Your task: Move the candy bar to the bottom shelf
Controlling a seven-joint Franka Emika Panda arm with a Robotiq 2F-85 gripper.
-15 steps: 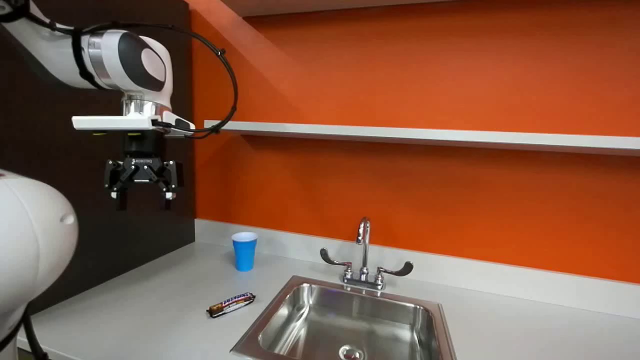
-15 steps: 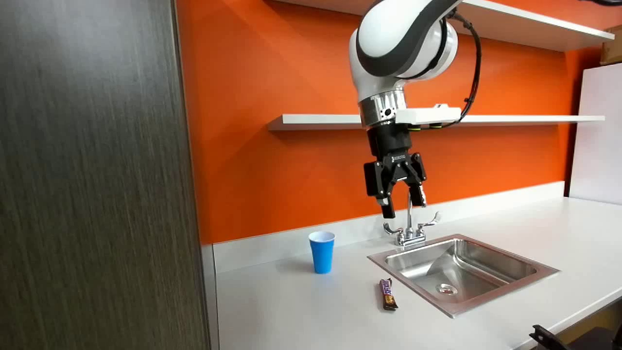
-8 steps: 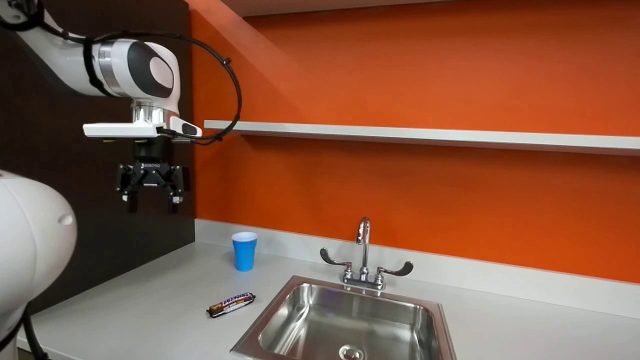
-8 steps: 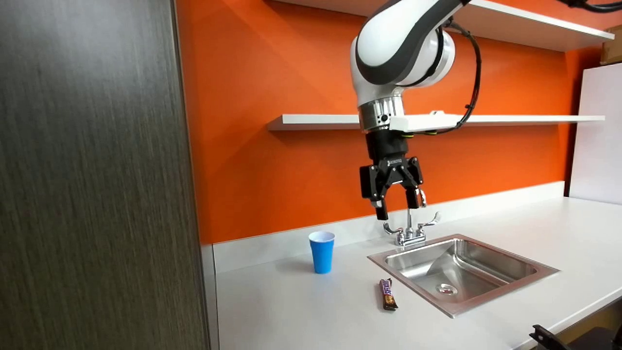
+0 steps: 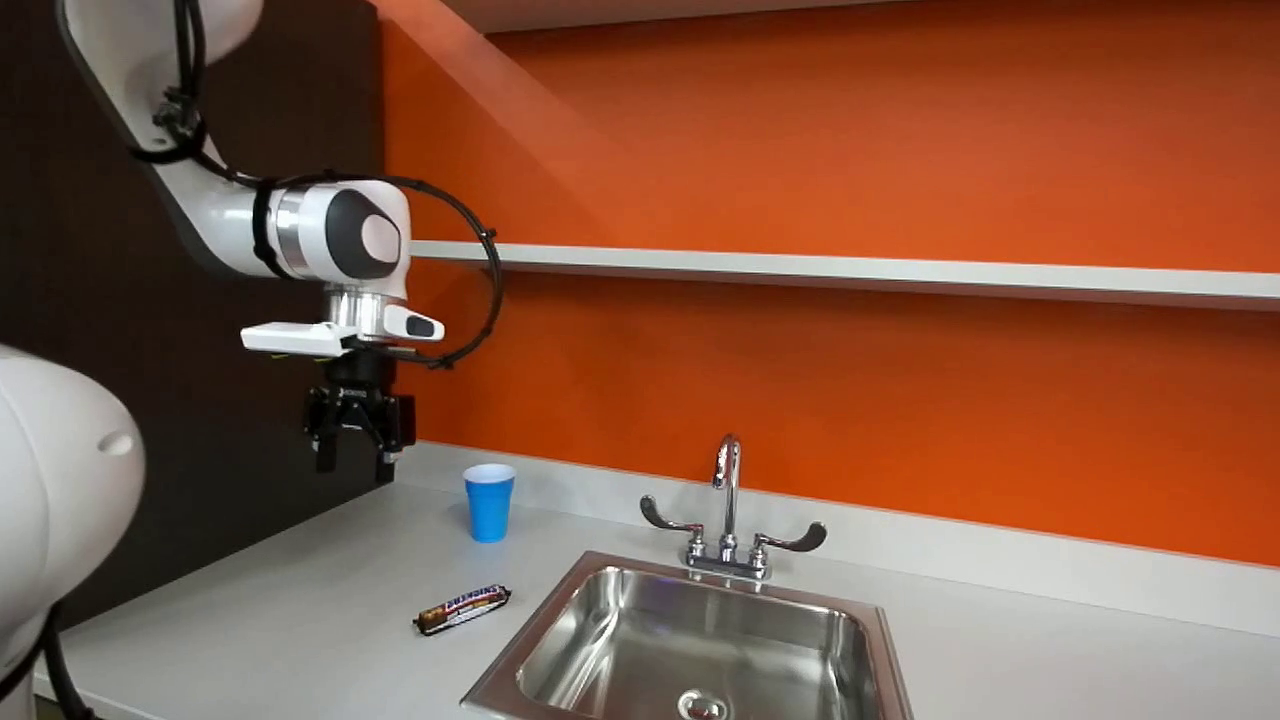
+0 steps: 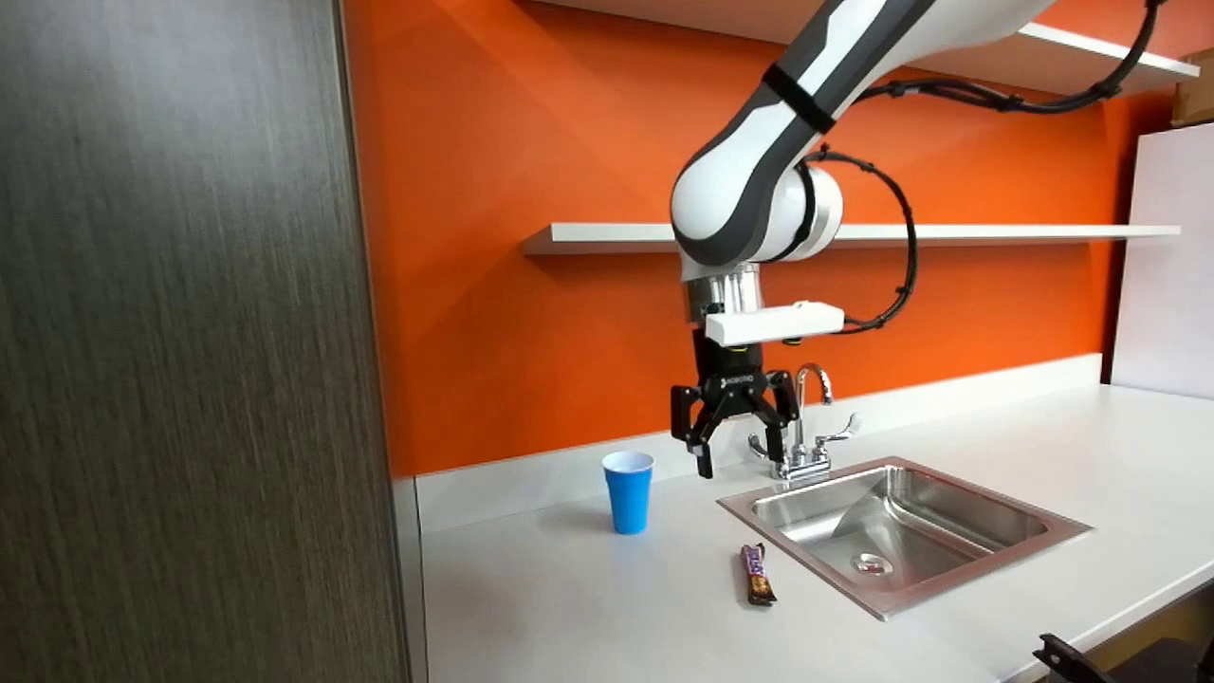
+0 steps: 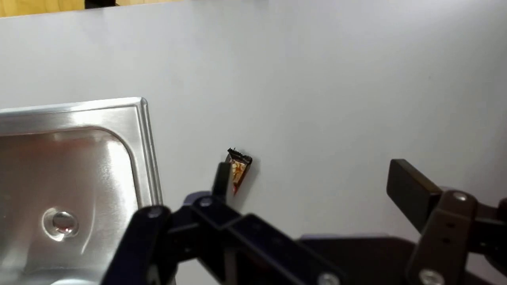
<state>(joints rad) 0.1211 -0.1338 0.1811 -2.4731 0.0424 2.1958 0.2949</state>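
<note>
Currently ungrasped: candy bar [image 5: 462, 609] lies on the counter [image 5: 280, 620], gripper [image 5: 355, 465] spread wide above

The slim, dark brown wrapped bar rests flat and slanted just beside the metal sink [image 5: 546, 620], not touching its rim. Lettering runs along it; in the wrist view one crimped end shows, while one of the gripper's fingers [image 7: 222, 178] hides much of the rest. It is probably light and fairly firm, with a slick wrapper and a body that could dent under a hard squeeze. The best hold looks to be across the middle, a finger against each long side, pressing gently; the thin crimped ends would likely fold or slip free.

The gripper hangs well apart from the bar, its two fingers parted with nothing between them. From the wrist the bar sits off to one side, so a sideways shift seems needed before lowering. A blue cup [image 5: 489, 505] stands upright near the bar, closer to the orange wall [image 5: 850, 400]. The bottom shelf [image 6: 996, 232], a long pale ledge, runs across that wall well above the counter; in an exterior view a higher shelf [image 6: 1062, 64] shows over it.
</note>
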